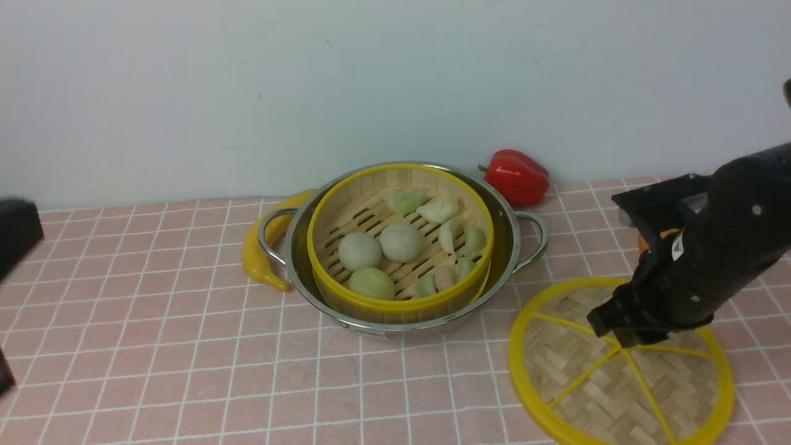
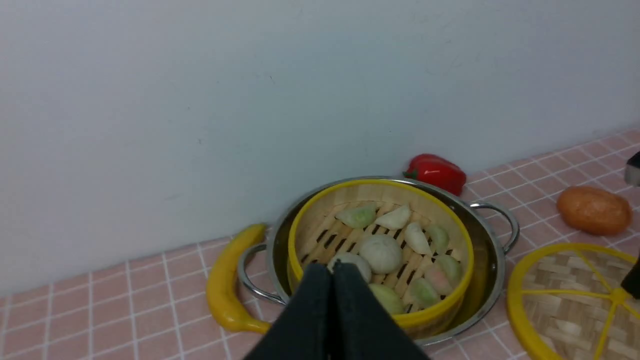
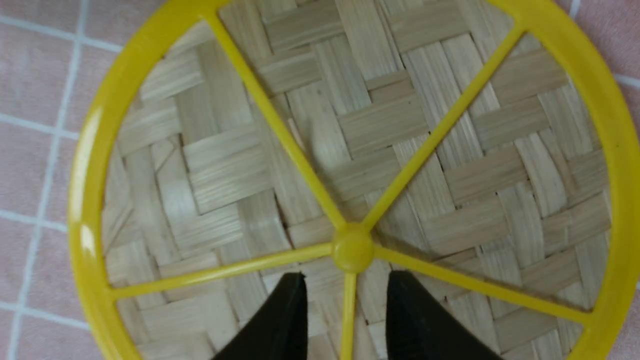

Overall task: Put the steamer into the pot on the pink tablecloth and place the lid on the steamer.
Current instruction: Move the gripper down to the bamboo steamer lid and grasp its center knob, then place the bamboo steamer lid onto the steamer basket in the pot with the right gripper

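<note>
From the front, I see the bamboo steamer [image 1: 400, 306] sitting inside the steel pot [image 1: 371, 326] on the pink tablecloth [image 1: 204, 371]. My left wrist view shows the left hand [image 2: 334, 272] closed, empty. In my right wrist view, the right hand [image 3: 347, 277] stands open near the hub of the woven lid [image 3: 352, 247].

One each: tablecloth [image 1: 179, 346], pot [image 1: 298, 272], steamer [image 1: 395, 306], lid [image 1: 568, 364], banana [image 1: 256, 253], pepper [image 1: 516, 179], brown lump [image 2: 594, 211]; three buns [image 1: 401, 242]; seven dumplings [image 1: 439, 211], it seems.

Yellow banana [image 1: 259, 247], red pepper [image 1: 516, 178], and brownish-orange lump [image 2: 594, 210], perhaps a potato.
</note>
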